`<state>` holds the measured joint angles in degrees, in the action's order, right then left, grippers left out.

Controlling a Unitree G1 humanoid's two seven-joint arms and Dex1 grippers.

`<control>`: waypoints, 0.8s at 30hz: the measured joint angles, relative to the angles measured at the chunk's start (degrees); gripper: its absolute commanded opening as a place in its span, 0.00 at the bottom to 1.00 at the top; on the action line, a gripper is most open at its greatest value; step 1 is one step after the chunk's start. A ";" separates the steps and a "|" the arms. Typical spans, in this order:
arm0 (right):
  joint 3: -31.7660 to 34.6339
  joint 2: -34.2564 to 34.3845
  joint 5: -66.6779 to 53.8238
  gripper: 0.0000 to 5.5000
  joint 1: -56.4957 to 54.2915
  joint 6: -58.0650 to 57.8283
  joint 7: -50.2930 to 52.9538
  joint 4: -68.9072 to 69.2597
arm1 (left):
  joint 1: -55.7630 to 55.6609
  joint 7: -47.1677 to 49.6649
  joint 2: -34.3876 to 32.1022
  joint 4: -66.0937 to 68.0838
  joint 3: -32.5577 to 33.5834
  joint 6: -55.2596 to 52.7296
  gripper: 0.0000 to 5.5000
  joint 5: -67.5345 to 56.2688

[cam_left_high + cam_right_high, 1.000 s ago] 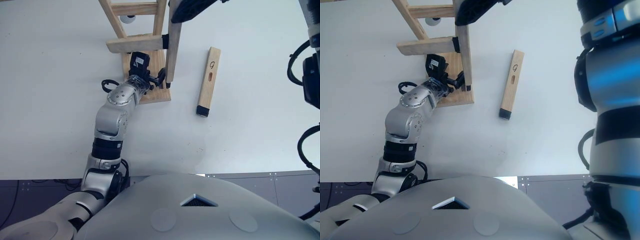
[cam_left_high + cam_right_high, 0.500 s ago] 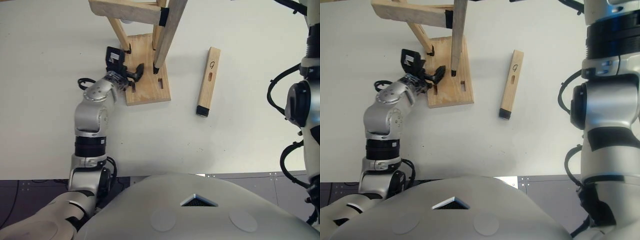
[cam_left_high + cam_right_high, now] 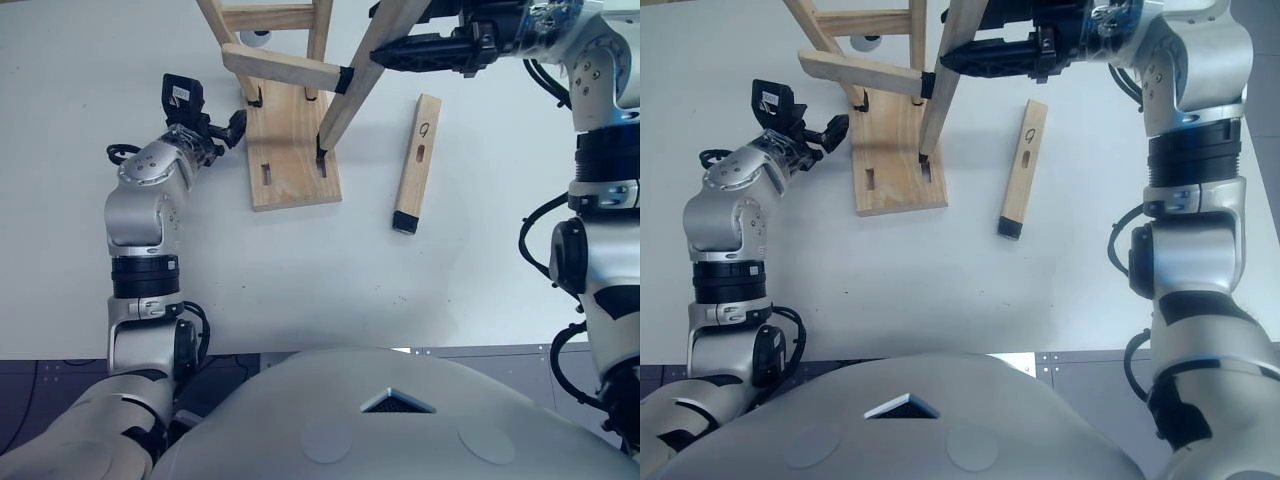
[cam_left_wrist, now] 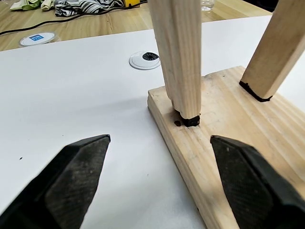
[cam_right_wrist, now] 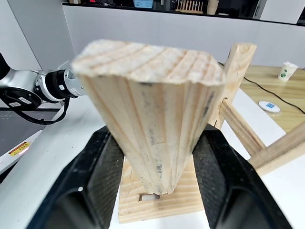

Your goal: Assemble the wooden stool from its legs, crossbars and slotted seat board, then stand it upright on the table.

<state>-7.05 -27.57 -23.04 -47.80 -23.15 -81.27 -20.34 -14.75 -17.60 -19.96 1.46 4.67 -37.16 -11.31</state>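
Observation:
The slotted seat board [image 3: 290, 165] lies flat on the white table. A leg-and-crossbar frame [image 3: 285, 68] leans over it, two leg tips resting at its far end. My right gripper [image 3: 385, 48] is shut on the slanted leg [image 3: 345, 105], whose black-tipped foot meets a slot on the board's right side; the wrist view has that leg [image 5: 152, 119] clamped between both fingers [image 5: 100, 176]. My left gripper [image 3: 228, 125] hangs open just left of the board, empty, facing the board edge [image 4: 190, 143] and a seated leg [image 4: 178, 57]. A loose slotted piece [image 3: 418, 163] lies to the right.
A round cable grommet [image 4: 150, 58] sits in the table [image 3: 480, 270] behind the frame. Bare tabletop stretches in front of the board toward the near edge [image 3: 450, 345]. A wooden desk with cables and a cup [image 5: 285, 72] stands beyond the table.
My left gripper has let go of the board's edge and drawn back to the left, open. The right arm swung the frame so the held leg now slants down to the slot.

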 measured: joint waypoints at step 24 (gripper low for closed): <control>-2.80 1.73 1.16 0.37 2.70 5.65 -1.38 -2.40 | -0.41 -0.07 2.01 2.31 -1.66 0.67 0.71 0.03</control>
<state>-9.85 -25.84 -21.87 -45.11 -17.51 -82.65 -22.74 -15.16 -17.67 -17.95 3.78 3.00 -36.49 -11.28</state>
